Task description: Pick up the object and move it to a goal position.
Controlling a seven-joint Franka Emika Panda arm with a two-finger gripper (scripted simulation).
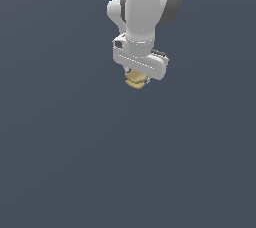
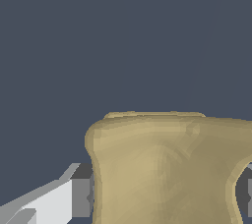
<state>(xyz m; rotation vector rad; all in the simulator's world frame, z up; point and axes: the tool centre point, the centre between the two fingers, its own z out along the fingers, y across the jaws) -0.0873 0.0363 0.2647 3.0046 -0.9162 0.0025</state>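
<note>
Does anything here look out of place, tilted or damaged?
Nothing stands out. The tan object sits between the fingers of the gripper, with no visible damage. Whether it is tilted cannot be told.

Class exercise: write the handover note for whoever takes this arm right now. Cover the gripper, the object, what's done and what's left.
Gripper: shut on the object, fingers pressed against its sides.
Object: tan block tucked under the gripper, mostly hidden in the exterior view, filling the lower part of the wrist view.
Done: grasp made.
Left: carry it to the goal; no goal marker shows in either view. Whether it has been lifted cannot be told.
</note>
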